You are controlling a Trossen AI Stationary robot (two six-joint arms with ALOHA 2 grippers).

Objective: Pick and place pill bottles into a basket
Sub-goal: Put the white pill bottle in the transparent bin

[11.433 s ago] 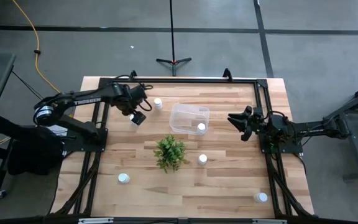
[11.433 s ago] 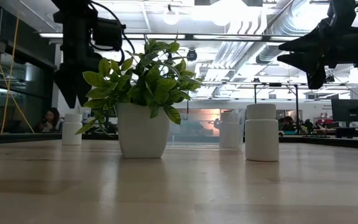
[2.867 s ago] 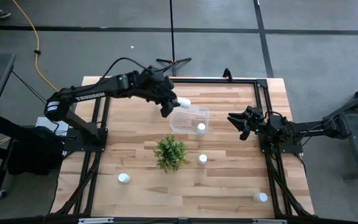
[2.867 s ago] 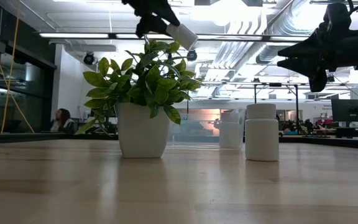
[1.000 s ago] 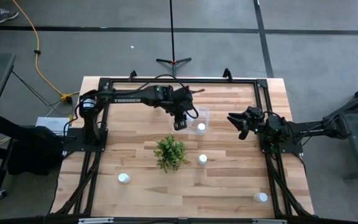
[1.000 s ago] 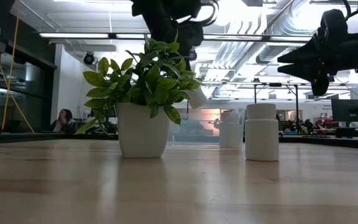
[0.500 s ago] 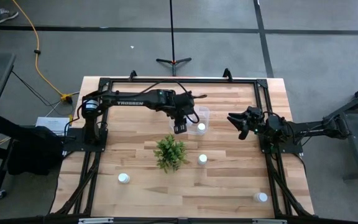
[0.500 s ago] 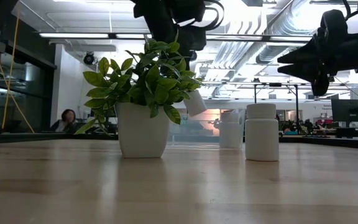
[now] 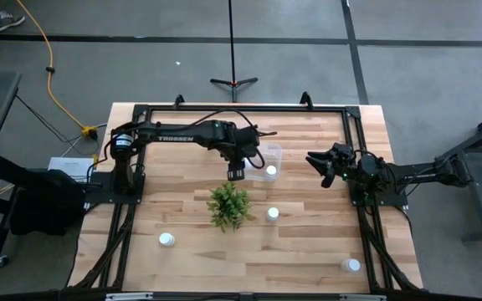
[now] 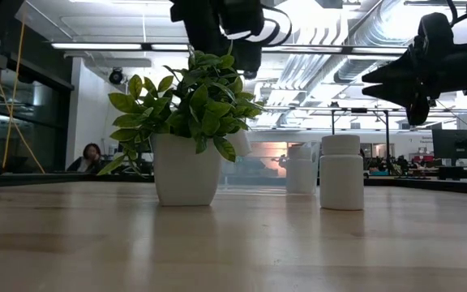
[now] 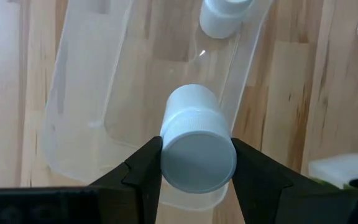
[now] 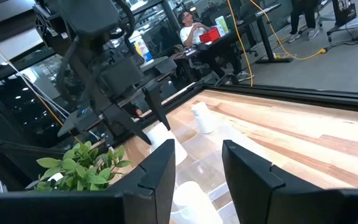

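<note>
My left gripper (image 9: pixel 235 171) is shut on a white pill bottle (image 11: pixel 197 155) above the near left corner of the clear bin (image 9: pixel 258 155). In the low view the bottle (image 10: pixel 238 144) peeks out beside the plant's leaves. One bottle (image 9: pixel 271 170) stands in the bin on its base. Other bottles stand on the table: one beside the plant (image 9: pixel 273 214), one near left (image 9: pixel 166 240), one near right (image 9: pixel 351 265). My right gripper (image 9: pixel 319 165) is open and empty, raised to the right of the bin. My left gripper pinches the bottle's round side (image 11: pixel 166 163) between its two fingers, near the end that faces the wrist camera. The fingers (image 11: pixel 140 169) come from above, pointing down. The bottle is lifted clear and tilted, over the bin's edge (image 11: pixel 73 168).
A green plant in a white pot (image 9: pixel 229 203) stands just near of the bin and close to my left gripper. Black frame rails (image 9: pixel 241 107) run along the table's far, left and right sides. Bare wood lies toward the near edge (image 9: pixel 258 259).
My left gripper has gone up a little and across toward the table's middle, over the bin's near left corner. It has closed on the bottle, which has risen and is now tilted.
</note>
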